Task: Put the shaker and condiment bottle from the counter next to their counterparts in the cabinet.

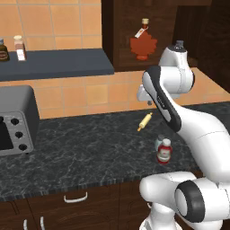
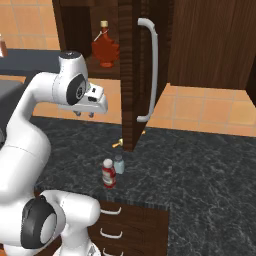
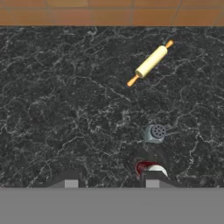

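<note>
Right now I have the gripper [image 2: 83, 114] hanging high above the counter [image 1: 81, 152], pointing down, with its two short fingers spread apart and nothing between them. From the right base view I see it level with the lower part of the cabinet [image 2: 131, 75], just left of the open door's edge.

Looking down along the hand, I see the condiment bottle [image 3: 148, 168] almost straight below, its white cap and red shoulder partly hidden behind one fingertip. Just beyond it stands the shaker [image 3: 154, 133], seen from above with its perforated grey cap. The two stand upright close together near the counter's front edge; from the left base view the shaker [image 1: 159, 143] peeks out behind the red bottle [image 1: 164, 152], and I cannot tell whether they touch.

Farther back on the counter lies a rolling pin [image 3: 150, 62] on its side, angled, well apart from the bottle pair and close to the tiled wall.

Up in the cabinet, the maple-leaf bottle [image 1: 143, 43] stands on the shelf with its tan stopper and tag. The cabinet door [image 2: 146, 70] with its long pale handle stands open toward me in the right base view.

Off to the left I see a toaster oven [image 1: 16, 120] on the counter, and above it a dark wall shelf [image 1: 58, 64] carrying a white spice jar [image 1: 19, 48] and a dark jar [image 1: 3, 50].
</note>
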You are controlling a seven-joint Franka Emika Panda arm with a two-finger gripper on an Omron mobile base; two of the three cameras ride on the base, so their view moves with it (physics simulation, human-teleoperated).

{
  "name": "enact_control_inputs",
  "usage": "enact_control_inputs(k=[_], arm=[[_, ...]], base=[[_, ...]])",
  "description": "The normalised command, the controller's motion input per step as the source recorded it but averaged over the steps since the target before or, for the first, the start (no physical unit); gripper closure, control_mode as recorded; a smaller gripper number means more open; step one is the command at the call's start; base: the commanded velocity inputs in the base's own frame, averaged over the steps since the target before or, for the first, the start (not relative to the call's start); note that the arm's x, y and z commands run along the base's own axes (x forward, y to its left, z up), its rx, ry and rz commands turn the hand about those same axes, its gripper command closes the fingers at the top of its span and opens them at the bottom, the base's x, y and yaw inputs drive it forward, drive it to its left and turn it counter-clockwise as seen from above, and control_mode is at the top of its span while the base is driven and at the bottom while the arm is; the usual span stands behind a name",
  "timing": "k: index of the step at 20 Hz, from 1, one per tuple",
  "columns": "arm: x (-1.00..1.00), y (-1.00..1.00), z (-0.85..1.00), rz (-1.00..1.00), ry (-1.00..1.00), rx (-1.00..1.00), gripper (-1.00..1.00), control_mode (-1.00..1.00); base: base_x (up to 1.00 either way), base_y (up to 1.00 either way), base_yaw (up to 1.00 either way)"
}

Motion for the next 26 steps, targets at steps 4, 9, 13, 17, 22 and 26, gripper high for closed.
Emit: enact_control_inputs(k=[4,9,13,17,22,26], arm=[[-0.12,-0.33,-0.11,0.00,-0.07,0.05,-1.00,-1.00],[-0.35,-0.67,-0.26,0.00,-0.15,0.12,-1.00,-1.00],[-0.40,-0.26,-0.52,0.00,-0.10,0.01,-1.00,-1.00],[-0.37,-0.10,-0.41,0.00,-0.06,0.00,-1.00,-1.00],[-0.11,0.00,-0.15,0.00,0.00,0.00,-1.00,-1.00],[-0.18,0.00,-0.19,0.00,0.00,0.00,-1.00,-1.00]], base=[[0.00,0.00,0.00],[0.00,0.00,0.00],[0.00,0.00,0.00],[0.00,0.00,0.00],[0.00,0.00,0.00],[0.00,0.00,0.00]])
